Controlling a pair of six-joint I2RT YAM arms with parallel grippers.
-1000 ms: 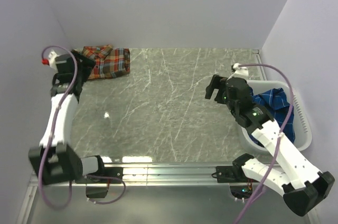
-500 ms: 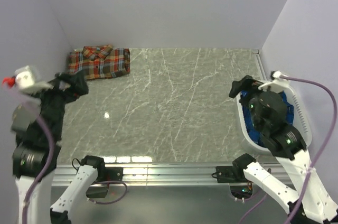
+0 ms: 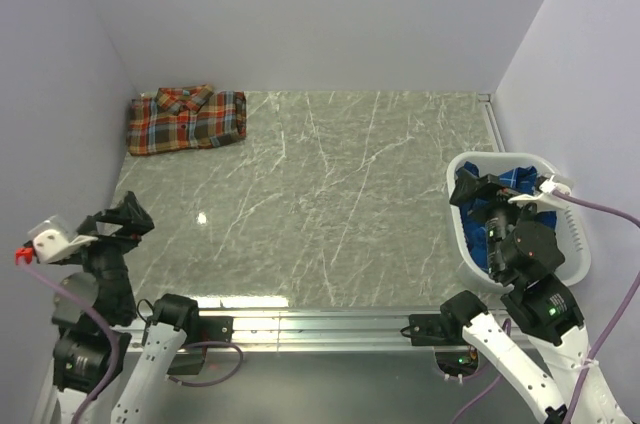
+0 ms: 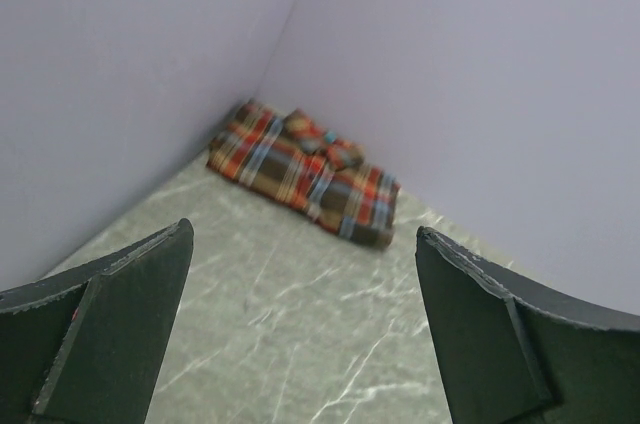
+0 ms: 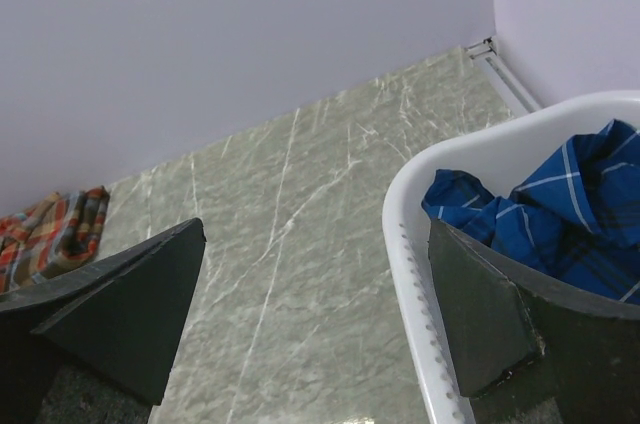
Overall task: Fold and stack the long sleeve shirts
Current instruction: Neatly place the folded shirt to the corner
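1. When I looked down from above, the red plaid shirt point(image 3: 187, 121) lay folded in the far left corner of the table point(image 3: 320, 194). The blue shirt point(image 3: 476, 229) sat bunched up inside the white basket point(image 3: 575, 244) on the right side. The left claw point(image 3: 120, 221) hung over the near left part of the table, well away from the red plaid shirt. The right claw point(image 3: 482, 187) hung over the far end of the basket, above the blue shirt. I could not tell if it touched the cloth.
2. On the left wrist camera, the left claw point(image 4: 302, 234) was wide open and held nothing. The red plaid shirt point(image 4: 305, 176) lay flat ahead of it, right by the corner of the walls point(image 4: 450, 64).
3. On the right wrist camera, the right claw point(image 5: 316, 229) was wide open too, with nothing in it. The blue shirt point(image 5: 540, 214) lay crumpled in the white basket point(image 5: 410, 244), beside one of its fingers. The red plaid shirt point(image 5: 50, 234) peeked in far off on the left.
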